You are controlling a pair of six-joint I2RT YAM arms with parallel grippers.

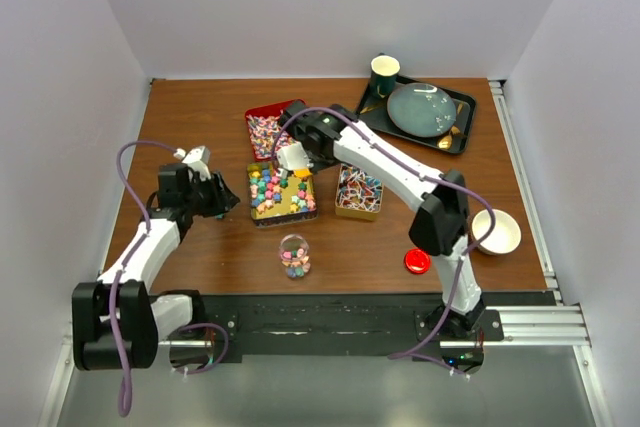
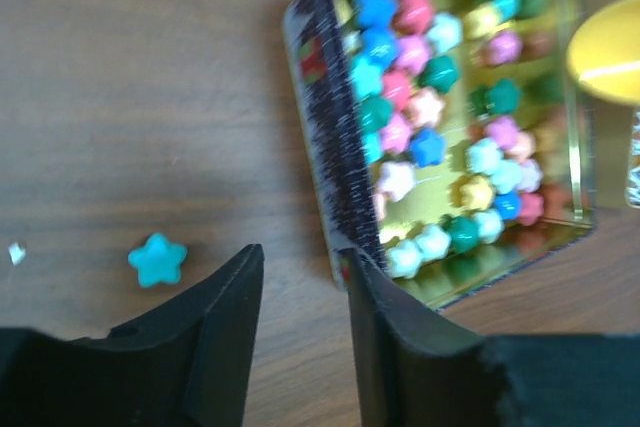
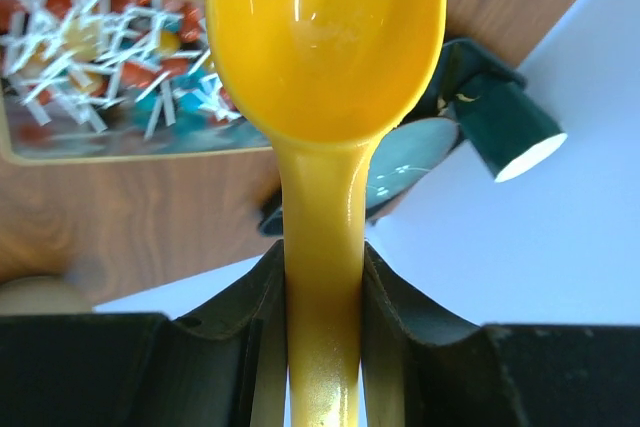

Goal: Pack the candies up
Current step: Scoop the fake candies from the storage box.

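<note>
Right claw point(image 3: 322, 255) pinches the handle of a yellow scoop point(image 3: 325, 47) held over a gold tin point(image 2: 335, 177) heaped with star candies point(image 2: 430, 97). Beside that tin's wall the left claw point(image 2: 300, 259) hangs low, partly spread and gripping nothing. One teal star candy point(image 2: 157, 259) lies loose on the table point(image 2: 120, 77) near it. Wrapped twists point(image 1: 358, 190) fill a neighbouring tin point(image 1: 357, 216).

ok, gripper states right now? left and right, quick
Left gripper: open, jaws apart, nothing between them.
Right gripper: closed on the handle of the yellow scoop.
</note>
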